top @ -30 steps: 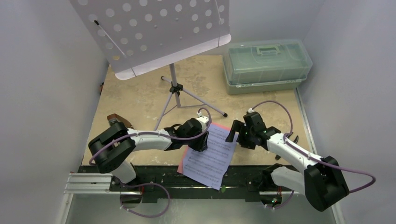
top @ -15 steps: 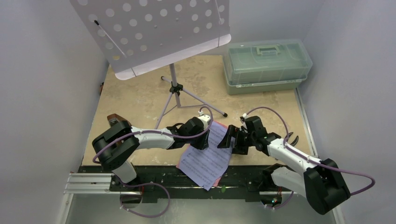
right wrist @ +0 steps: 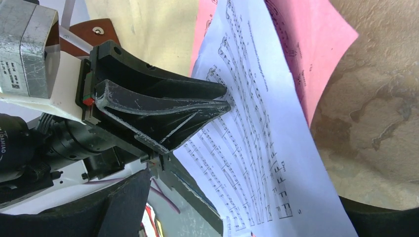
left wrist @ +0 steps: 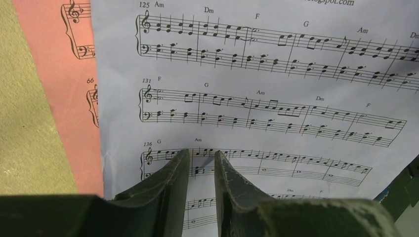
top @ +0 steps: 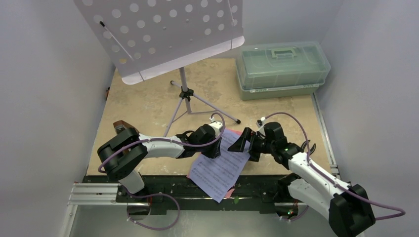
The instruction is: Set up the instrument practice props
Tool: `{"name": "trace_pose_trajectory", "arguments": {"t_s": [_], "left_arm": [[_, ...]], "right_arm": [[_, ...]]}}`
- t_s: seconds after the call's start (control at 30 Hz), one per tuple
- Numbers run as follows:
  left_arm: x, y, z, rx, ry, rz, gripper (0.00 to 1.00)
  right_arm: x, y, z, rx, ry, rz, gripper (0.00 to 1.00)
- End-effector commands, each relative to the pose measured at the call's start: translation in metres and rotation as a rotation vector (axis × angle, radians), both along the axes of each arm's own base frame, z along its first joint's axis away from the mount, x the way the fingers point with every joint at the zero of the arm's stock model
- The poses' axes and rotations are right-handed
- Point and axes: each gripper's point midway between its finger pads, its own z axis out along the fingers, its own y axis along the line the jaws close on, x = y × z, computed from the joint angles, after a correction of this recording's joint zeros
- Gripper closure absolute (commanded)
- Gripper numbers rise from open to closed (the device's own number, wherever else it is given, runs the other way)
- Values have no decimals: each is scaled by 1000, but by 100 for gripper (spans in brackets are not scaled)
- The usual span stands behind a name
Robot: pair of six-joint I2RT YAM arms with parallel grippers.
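Near edge: both arm bases sit on the black rail. The pale-blue sheet [top: 220, 170] lies skewed on top of the pink sheet [left wrist: 54, 89]. Its near corner hangs past the table [top: 143, 103] edge, over the rail. Pink shows along the left edge and at the far right corner.

Left gripper [left wrist: 202, 155]: fingers narrow, only a slit between them, tips set down on the blue sheet at a printed staff. Cannot tell whether any paper is pinched in the slit.

Right gripper [top: 245, 144]: fingers spread wide, holding nothing, low over the right side of the sheets and facing the left gripper's tips. In the right wrist view the left gripper's body blocks the left part of the sheets.

Mid table: the brown metronome [top: 118, 125] stands at the left, partly hidden behind the left arm's shoulder. A small black tool [top: 310, 146] lies at the right, mostly covered by the right forearm.

Farther back: the music stand [top: 163, 34] is upright on its tripod. One leg's foot lands just beyond the pink corner. Its lavender perforated desk is bare and tilted, and it hides the far-left table from the top camera.

Far right corner: the green lidded box [top: 281, 61], lid on, is well apart from both arms.
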Motion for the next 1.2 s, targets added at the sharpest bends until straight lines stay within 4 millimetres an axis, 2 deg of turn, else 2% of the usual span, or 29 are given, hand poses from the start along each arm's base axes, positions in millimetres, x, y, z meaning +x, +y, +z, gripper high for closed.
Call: {"name": "trace_pose_trajectory", "arguments": {"t_s": [0.0,0.27,0.5,0.63,0.8,0.97,1.17], "left_arm": [[-8,17,-17,66,29,24,75],[-7,18,-16,64,21,29,76],[-6,17,-16,62,21,33,75],[-6,18,-15,60,21,35,75],[-6,18,-13,52,15,42,75],[-5,17,-10,41,5,39,75],[-3,15,-6,29,-12,32,76]], "right_arm": [[5,2,21,3,-39,5,8],[-14,-18,10,-128,1,39,8],[-31,-22,13,-143,32,91,8],[-33,-24,19,-148,22,99,8],[-20,-22,17,-138,-23,55,8],[13,-6,10,-23,-111,-47,12],[33,-12,0,-74,-151,-111,16]]}}
